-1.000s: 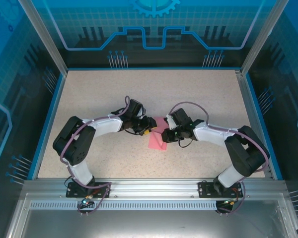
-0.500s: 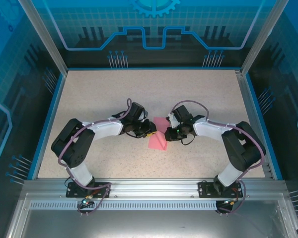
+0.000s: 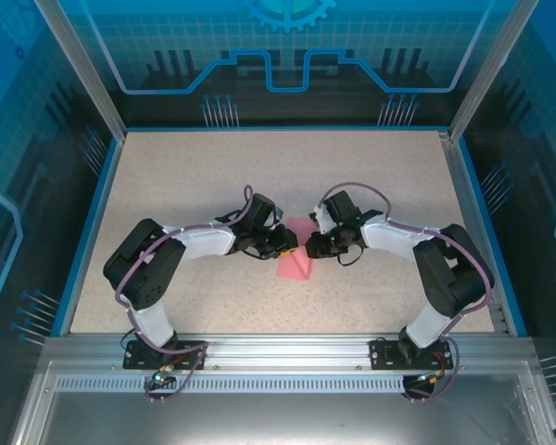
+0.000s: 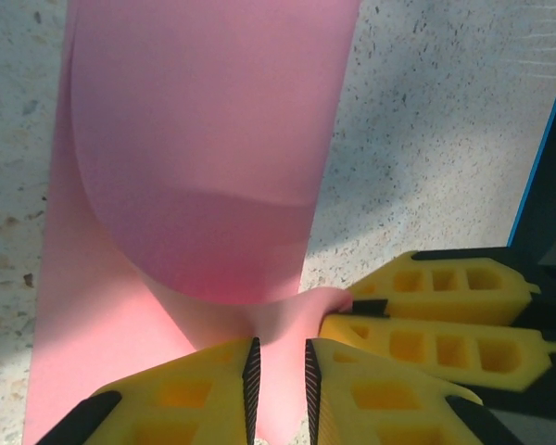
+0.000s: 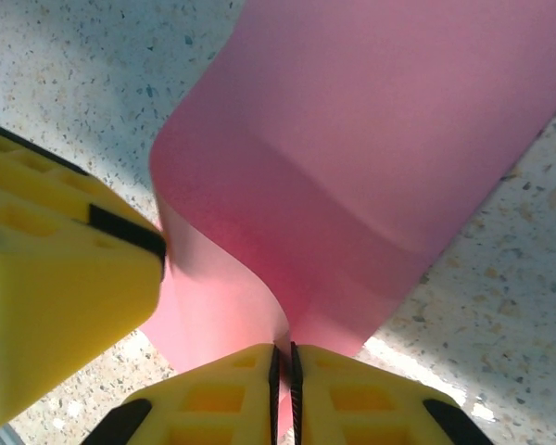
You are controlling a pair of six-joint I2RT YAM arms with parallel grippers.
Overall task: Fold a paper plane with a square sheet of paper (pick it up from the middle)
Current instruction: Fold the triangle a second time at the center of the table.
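Left gripper (image 4: 280,357): jaws part open over a raised ridge of the square sheet of paper (image 4: 204,167).
Sheet: lay mid-table (image 3: 167,176) between both arms, curled over itself.
Right gripper (image 5: 284,357): jaws pinched the sheet's opposite edge.
Progress: apparently early; no dart shape yet, most creases left to do.

Left arm (image 3: 202,243), right arm (image 3: 398,245): black joints, white links, purple cables (image 3: 352,187). Claw fingers (image 4: 426,348) yellow, black ribbed pads (image 4: 251,375).

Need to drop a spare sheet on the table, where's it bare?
Crowded mid-table, where the left gripper and right gripper meet on the pink sheet. Bare: the far half of the table behind them, up to the back rim; also the near strip between the sheet and the front rail.
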